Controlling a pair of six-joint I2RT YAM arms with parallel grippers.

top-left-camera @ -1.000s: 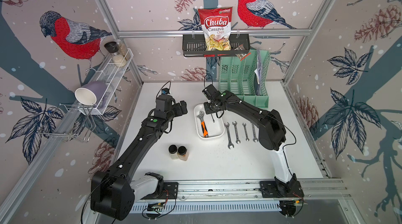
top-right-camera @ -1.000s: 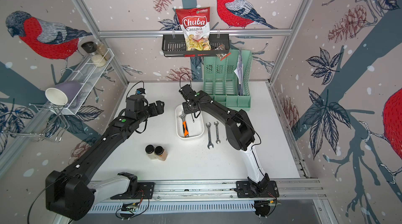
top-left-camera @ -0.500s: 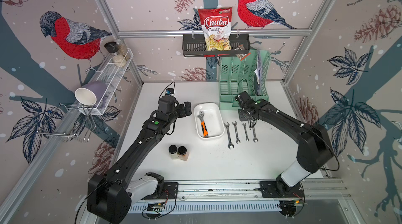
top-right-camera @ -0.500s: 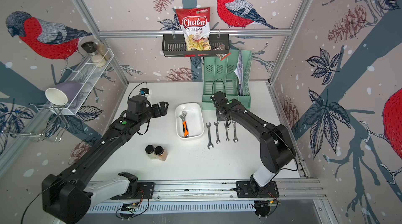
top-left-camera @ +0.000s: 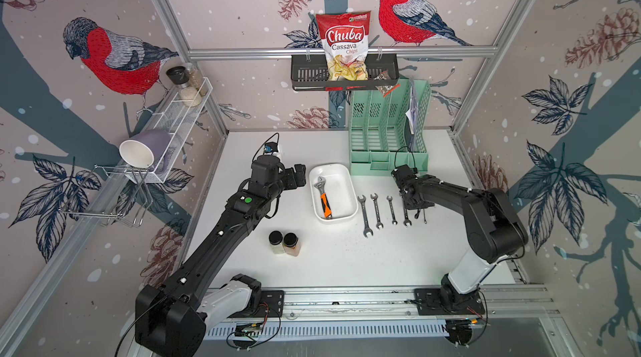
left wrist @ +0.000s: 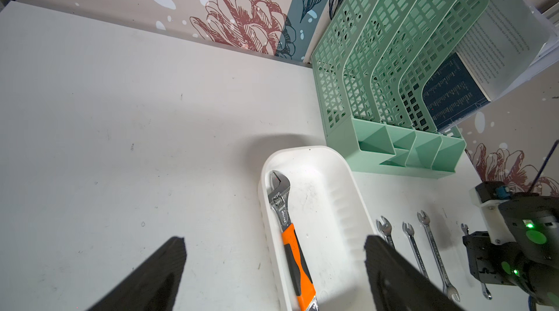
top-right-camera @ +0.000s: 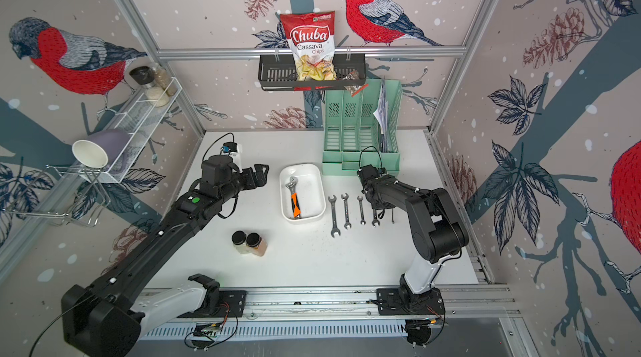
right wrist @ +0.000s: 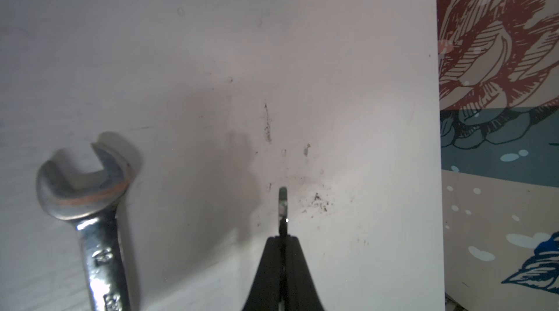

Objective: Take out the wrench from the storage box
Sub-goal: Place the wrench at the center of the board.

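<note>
The white storage box (top-left-camera: pixel 338 183) (top-right-camera: pixel 310 188) (left wrist: pixel 320 203) lies mid-table with an orange-handled adjustable wrench (top-left-camera: pixel 323 195) (top-right-camera: pixel 294 195) (left wrist: pixel 284 218) along its left wall. My left gripper (top-left-camera: pixel 300 176) (top-right-camera: pixel 262 173) (left wrist: pixel 274 240) hovers open just left of the box, empty. My right gripper (top-left-camera: pixel 416 206) (top-right-camera: pixel 381 207) (right wrist: pixel 282 238) is shut on a small thin wrench (right wrist: pixel 283 203) (top-left-camera: pixel 424 214), held edge-on low over the table, right of a row of wrenches. Whether it touches the table I cannot tell.
Several open-end wrenches (top-left-camera: pixel 376 209) (top-right-camera: pixel 345 209) (right wrist: pixel 87 185) lie in a row right of the box. A mint-green organizer (top-left-camera: pixel 388 129) stands behind them. Two spice jars (top-left-camera: pixel 284 242) sit near the front. A black basket (top-left-camera: pixel 343 74) with a chips bag hangs on the back wall.
My right gripper has swung from over the storage box to the right end of the wrench row, still shut. The left gripper has shifted slightly toward the box.
</note>
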